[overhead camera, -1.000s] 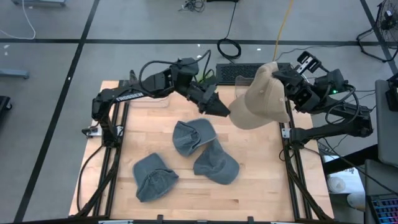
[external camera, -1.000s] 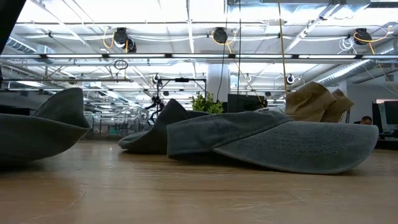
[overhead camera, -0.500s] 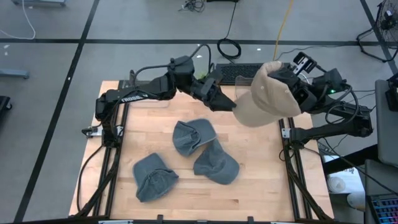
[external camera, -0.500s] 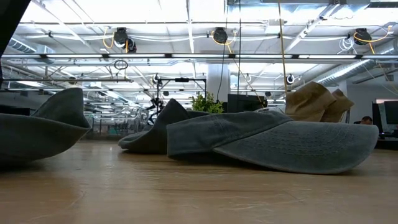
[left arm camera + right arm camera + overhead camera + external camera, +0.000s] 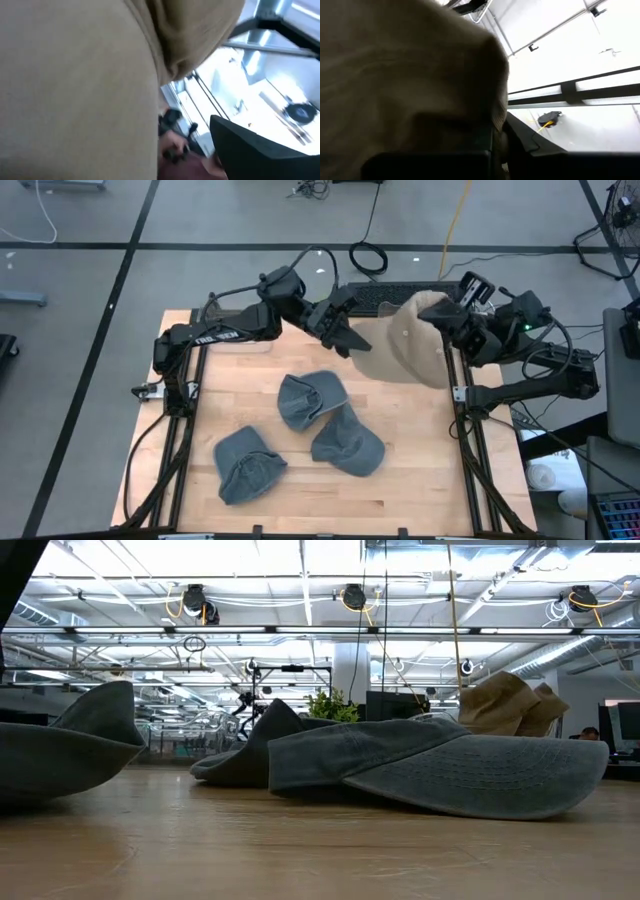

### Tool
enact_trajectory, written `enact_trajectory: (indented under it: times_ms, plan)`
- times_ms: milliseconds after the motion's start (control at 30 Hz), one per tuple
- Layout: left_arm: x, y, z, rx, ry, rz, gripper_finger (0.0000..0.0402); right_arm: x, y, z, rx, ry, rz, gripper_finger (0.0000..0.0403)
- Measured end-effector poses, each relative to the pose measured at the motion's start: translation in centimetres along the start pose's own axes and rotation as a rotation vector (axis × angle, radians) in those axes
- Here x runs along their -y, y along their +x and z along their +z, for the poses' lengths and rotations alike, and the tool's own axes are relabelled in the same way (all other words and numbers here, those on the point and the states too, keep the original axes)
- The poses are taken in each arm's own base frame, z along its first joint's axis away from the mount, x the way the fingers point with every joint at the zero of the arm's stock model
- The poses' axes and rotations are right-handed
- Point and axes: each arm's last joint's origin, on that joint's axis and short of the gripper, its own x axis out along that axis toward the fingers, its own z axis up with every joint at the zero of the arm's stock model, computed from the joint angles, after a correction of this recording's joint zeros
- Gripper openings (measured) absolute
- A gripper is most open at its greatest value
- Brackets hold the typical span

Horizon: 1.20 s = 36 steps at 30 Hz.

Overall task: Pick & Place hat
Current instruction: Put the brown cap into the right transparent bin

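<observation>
Tan hat (image 5: 405, 348) held aloft over table's far right edge between my two grippers, crown toward camera, cloth slumping; fills both wrist views.

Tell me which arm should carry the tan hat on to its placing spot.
Probably the left: the right gripper is handing it the tan hat, held above the table's far edge. The left gripper only reaches its side, with no visible grip yet.

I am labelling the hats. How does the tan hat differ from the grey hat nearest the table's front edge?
The tan hat is beige; the grey hat is blue-grey. The tan hat is held above the table's far edge between the right gripper and left gripper; the grey hat lies untouched on the table.
</observation>
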Motion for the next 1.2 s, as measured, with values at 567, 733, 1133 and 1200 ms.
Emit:
enact_trajectory:
  times_ms: [567, 733, 1133, 1200]
  plan:
    - [-0.2, -1.4, 1.1, -0.028, 0.013, 0.013, 0.0129, 0.7, -0.4, 0.7, 0.025, 0.073, -0.034, 0.0013]
    - [-0.3, -2.4, 1.8, -0.064, 0.049, 0.014, 0.0026, 0.4, -0.3, 0.3, -0.02, 0.145, -0.023, 0.0013]
    - [1.1, -4.7, 2.6, -0.206, 0.202, -0.023, 0.0015, -0.1, -0.8, -0.3, -0.198, 0.532, -0.049, 0.0095]
    - [1.6, -5.7, 2.9, -0.209, 0.197, -0.009, 0.0015, 0.3, -1.0, 0.1, -0.175, 0.564, -0.069, 0.0115]
